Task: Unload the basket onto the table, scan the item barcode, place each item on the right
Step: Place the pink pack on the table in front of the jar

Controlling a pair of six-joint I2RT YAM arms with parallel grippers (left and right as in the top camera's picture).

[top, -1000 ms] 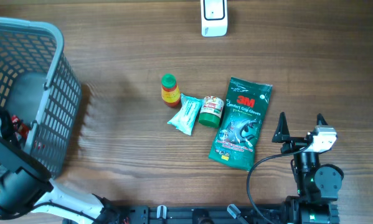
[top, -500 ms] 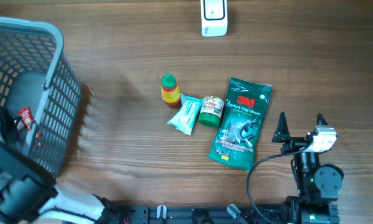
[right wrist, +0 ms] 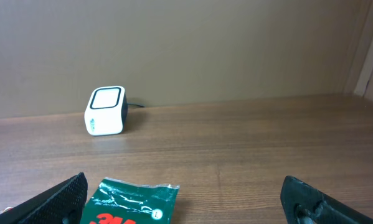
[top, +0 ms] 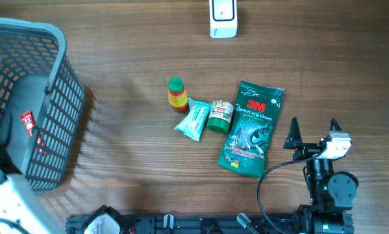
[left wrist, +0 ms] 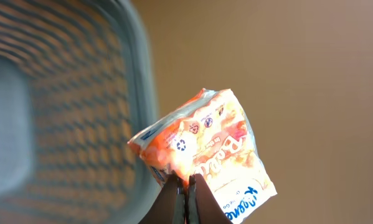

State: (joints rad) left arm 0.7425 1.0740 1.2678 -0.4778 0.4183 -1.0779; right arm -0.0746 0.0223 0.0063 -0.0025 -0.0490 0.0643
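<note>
Orange and white with blue lettering, the crinkled snack packet (left wrist: 205, 149) hangs tilted, pinched at its lower edge by the clamped left hand (left wrist: 185, 186), beside the grey basket (left wrist: 139, 81). Farther right, the right hand (top: 313, 125) gapes wide, empty, over the worktop (top: 129, 149).

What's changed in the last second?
The left gripper closed on an orange snack packet by the basket, its arm swinging toward the overhead view's left edge. The right gripper, scanner, glove pack and red bottle stayed put.
</note>
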